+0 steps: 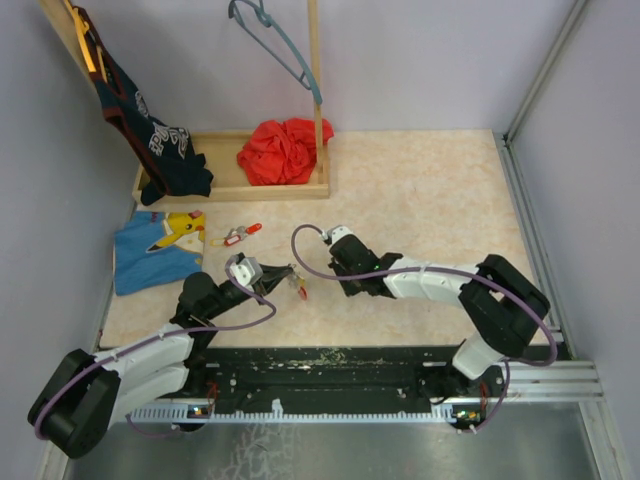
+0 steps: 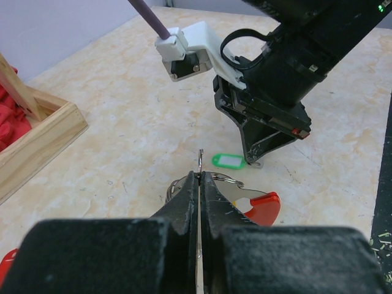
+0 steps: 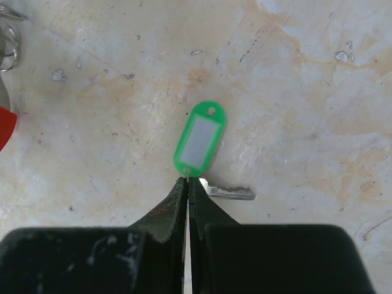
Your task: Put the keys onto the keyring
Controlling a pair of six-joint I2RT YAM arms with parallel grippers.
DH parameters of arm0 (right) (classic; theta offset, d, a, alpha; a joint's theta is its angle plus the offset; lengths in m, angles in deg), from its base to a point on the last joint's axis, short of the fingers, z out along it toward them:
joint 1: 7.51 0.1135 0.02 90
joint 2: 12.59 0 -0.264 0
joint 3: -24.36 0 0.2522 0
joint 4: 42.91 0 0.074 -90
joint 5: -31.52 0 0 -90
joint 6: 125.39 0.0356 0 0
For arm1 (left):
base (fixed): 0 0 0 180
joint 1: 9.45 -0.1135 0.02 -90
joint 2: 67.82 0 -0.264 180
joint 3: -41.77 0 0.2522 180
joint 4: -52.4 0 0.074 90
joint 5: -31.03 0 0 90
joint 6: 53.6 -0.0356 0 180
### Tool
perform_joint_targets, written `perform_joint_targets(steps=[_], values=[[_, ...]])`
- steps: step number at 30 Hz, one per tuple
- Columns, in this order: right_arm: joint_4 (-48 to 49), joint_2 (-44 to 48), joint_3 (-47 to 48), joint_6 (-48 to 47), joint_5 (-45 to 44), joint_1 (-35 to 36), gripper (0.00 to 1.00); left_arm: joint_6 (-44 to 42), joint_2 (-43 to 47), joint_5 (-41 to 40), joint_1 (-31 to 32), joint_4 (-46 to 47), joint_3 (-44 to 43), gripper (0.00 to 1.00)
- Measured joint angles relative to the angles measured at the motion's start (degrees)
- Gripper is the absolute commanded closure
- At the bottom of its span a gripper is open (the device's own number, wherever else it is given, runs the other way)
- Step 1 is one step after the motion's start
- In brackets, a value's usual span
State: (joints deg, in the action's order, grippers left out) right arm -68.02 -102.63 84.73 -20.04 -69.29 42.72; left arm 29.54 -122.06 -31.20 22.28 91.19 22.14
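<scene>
A: Left wrist first, what's showing?
B: Your left gripper [image 2: 200, 175] is sitting with fingers pressed together, pinching a thin wire loop of the keyring [image 2: 264, 206]. Its red tab is showing just right of the fingers. Your right gripper [image 2: 254, 160] is pointing down just beyond, tips at the green-tagged key [image 2: 228, 160].
A: Right wrist?
B: Your right fingers are sitting pressed flush, tips touching the lower end of the green tag. Can't tell whether they're nipping anything. The metal blade is sticking out to the right, lying flat on the table [image 3: 306, 92].
A: Top view?
B: Your grippers are sitting close together, on either side of the table's middle. The green key is hiding under your right gripper here. Another red-tagged key [image 1: 241, 235] is lying farther back, just beside the blue cloth [image 1: 150, 262].
</scene>
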Motion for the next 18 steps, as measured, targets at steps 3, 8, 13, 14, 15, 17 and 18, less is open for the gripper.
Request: perform_joint_targets(steps=[3,8,13,14,15,17,18], values=[[-0.7,2.2,0.0,-3.0,1.4,0.0,1.0,0.0,0.1,0.4,0.0,-0.2,0.0,1.0],[-0.9,9.1,0.0,-9.6,4.5,0.0,1.0,-0.8,0.3,2.2,0.0,-0.7,-0.3,1.0],[-1.5,17.0,0.0,-15.5,6.8,0.0,1.0,-2.7,0.2,5.9,0.0,-0.4,-1.1,1.0],[-1.5,18.9,-0.1,-17.0,7.5,0.0,1.0,-3.5,0.2,7.1,0.0,-0.2,-1.1,1.0],[-1.5,20.4,-0.2,-18.1,7.9,0.0,1.0,-4.0,0.2,7.9,0.0,0.0,-1.1,1.0],[0.3,24.3,-1.5,-21.0,9.3,0.0,1.0,-5.3,0.0,9.6,0.0,0.5,-1.1,1.0],[1.3,26.3,-2.6,-22.6,10.2,0.0,1.0,-6.0,-0.1,10.5,0.0,0.7,-1.1,1.0]])
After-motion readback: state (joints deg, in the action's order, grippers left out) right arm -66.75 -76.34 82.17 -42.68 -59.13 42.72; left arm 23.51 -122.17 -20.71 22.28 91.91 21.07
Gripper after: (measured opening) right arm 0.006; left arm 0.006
